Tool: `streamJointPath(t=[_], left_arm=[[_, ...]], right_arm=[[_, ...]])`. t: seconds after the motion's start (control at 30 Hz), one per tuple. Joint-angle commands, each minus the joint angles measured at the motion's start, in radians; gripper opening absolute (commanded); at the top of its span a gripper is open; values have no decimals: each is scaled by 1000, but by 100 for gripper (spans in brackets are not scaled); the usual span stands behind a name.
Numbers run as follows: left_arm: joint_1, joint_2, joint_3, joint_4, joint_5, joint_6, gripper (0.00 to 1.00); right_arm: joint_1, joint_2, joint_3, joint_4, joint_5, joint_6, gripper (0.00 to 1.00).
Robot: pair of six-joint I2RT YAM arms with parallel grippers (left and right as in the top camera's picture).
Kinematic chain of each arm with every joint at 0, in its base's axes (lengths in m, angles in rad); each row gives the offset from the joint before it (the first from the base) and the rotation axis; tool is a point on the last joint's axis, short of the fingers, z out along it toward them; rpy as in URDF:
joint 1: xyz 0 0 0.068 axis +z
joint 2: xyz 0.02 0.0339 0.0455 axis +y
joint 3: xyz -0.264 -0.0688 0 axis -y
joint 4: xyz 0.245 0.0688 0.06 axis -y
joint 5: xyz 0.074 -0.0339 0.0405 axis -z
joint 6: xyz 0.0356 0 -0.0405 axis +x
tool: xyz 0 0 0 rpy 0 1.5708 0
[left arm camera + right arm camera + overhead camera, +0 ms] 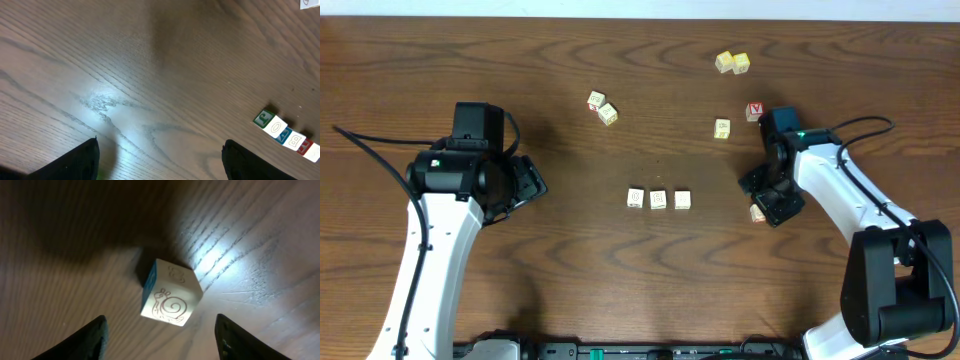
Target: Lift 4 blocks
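We see the right end effector (pixel 161 337) poised low over a small pale cream wooden cube with a snail outline (pixel 172 297), which sits flat on the dark brown wood-grain surface (pixel 620 280). The two fingers stand apart with a clear gap on either side of the cube and touch nothing. The cube lies just ahead of the fingertips and roughly centred between them. One of its two visible sides is blue, the other cream, and its faces are turned a little off the line the fingers would close along. As a cube it has no long axis, so we judge that the next move depends on this small twist and on advancing enough to bring the fingers alongside two opposite faces.

A row of three pale cream wooden cubes (pixel 658 199) rests mid-surface, side by side with small gaps. It lies between the two arms, somewhat nearer the right one. None of the four is off the surface, so we judge the lifting not yet begun.

The left end effector (pixel 161 155) is spread wide over bare wood and holds nothing, well apart from the row. The two yellow-topped cubes (pixel 732 63) and the red-faced cube (pixel 754 111) lie farther back and are not our concern.
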Motion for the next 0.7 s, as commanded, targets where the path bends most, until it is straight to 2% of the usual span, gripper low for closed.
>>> streamJointPath(t=[0.0,0.3,0.4,0.57,0.67], left_arm=[[4,16,-6,-2,-2,-1,79],[4,18,-6,-2,-2,-1,79],[4,19,-6,-2,-2,-1,79],[4,18,-6,-2,-2,-1,79],[4,19,-6,-2,-2,-1,79]], right_arm=[[-1,8,-42,38,10,50,65],[-9,8,-75,68,53,50,65],[-9,8,-77,71,57,50,56],[-7,9,-87,70,66,50,56],[-7,9,-87,84,51,49,52]])
